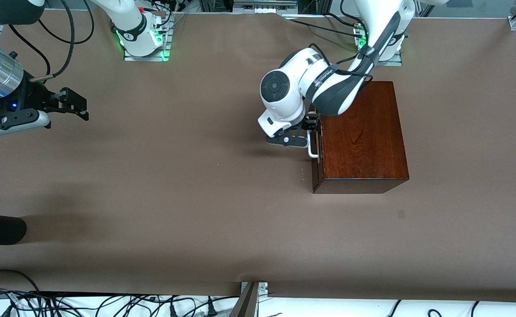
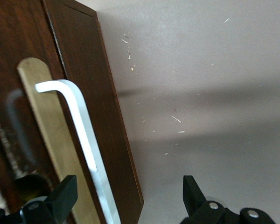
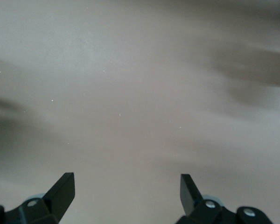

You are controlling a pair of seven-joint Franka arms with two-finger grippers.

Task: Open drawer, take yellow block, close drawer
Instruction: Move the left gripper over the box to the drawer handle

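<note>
Drawer (image 1: 316,152) shut, left tool (image 2: 126,198) spread around handle (image 2: 79,140), right tool (image 3: 126,193) waiting

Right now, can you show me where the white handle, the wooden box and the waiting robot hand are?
white handle (image 2: 86,140): left wrist view, middle of its bar.
wooden box (image 1: 361,132): front view, glossy top.
right gripper (image 1: 75,103): front view, between its open fingertips.

Drawer (image 1: 316,145) shut flush in mahogany box, dark reddish-brown front, brass plate, white U-shaped handle (image 2: 84,140), near left arm's base.
</note>
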